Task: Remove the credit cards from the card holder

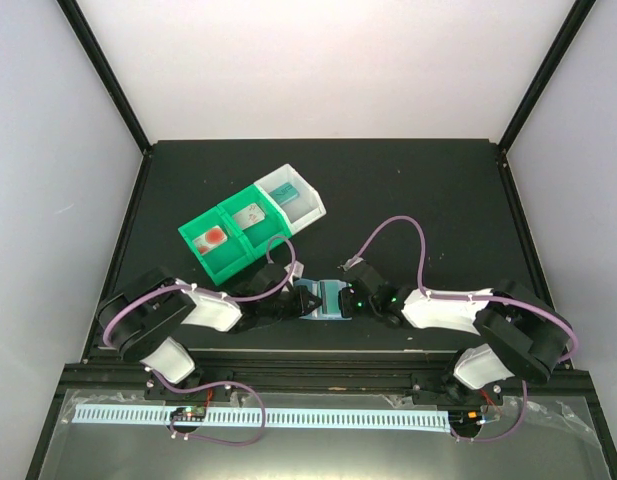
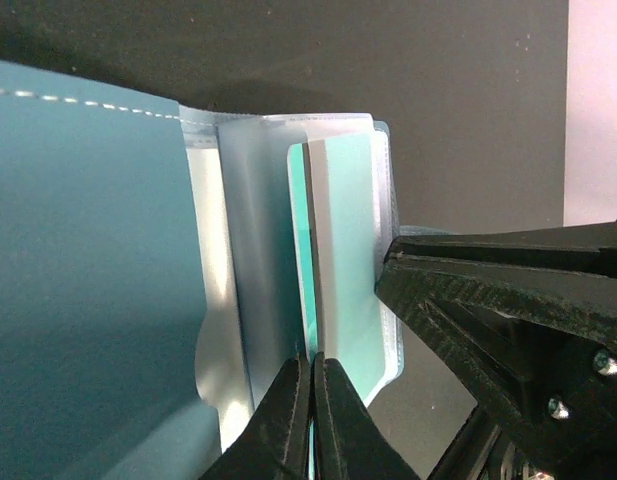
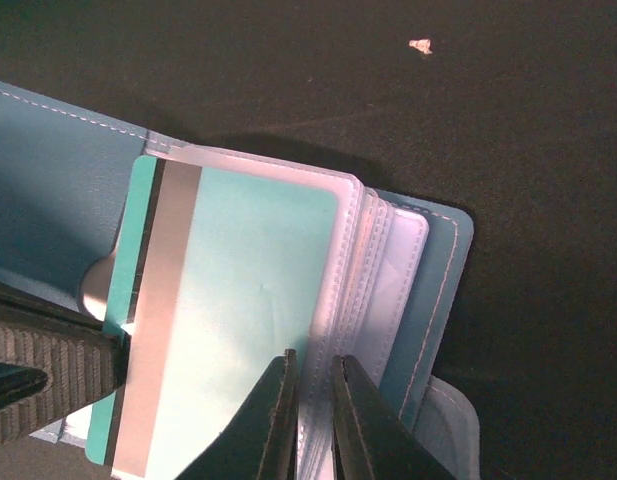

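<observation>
The slate-blue card holder (image 1: 325,301) lies open on the black table between my two grippers. In the left wrist view its cover (image 2: 88,300) fills the left side. My left gripper (image 2: 313,360) is shut on the edge of the teal credit card (image 2: 348,260), which stands out of a translucent sleeve (image 2: 253,280). In the right wrist view the same card (image 3: 248,320) shows a grey stripe and sticks out leftward. My right gripper (image 3: 314,358) is shut on the stack of sleeves (image 3: 373,260). I cannot make out a pale blue-and-white card.
A green tray (image 1: 228,240) and a joined white tray (image 1: 293,200) sit behind the holder, left of centre. Black frame posts stand at the table's back corners. A small white speck (image 3: 420,44) lies on the table.
</observation>
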`<action>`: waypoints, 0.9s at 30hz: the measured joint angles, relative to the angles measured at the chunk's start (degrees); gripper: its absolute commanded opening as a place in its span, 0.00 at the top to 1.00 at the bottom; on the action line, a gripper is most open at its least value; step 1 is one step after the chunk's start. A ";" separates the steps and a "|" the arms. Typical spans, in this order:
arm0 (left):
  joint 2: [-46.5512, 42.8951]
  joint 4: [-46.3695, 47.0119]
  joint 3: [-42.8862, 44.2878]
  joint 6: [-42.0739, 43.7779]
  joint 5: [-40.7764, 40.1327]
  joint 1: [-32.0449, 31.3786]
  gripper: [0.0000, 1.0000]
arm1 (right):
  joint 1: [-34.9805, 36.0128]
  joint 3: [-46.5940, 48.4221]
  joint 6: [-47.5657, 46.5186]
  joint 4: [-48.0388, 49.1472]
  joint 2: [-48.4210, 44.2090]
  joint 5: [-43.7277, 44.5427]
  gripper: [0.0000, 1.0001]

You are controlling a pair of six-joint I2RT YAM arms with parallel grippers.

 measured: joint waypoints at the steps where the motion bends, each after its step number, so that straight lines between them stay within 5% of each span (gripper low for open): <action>1: -0.13 0.26 -0.20 0.00 0.02 0.02 0.98 | 0.00 0.00 0.00 0.00 0.02 0.04 0.87; 14: -1.92 3.76 -4.07 0.00 1.62 2.03 0.98 | -0.07 0.00 0.02 0.04 0.17 0.15 0.87; 27: -0.66 3.10 -3.26 -0.09 2.45 2.05 0.72 | -0.07 -0.02 0.07 0.07 0.17 0.11 0.88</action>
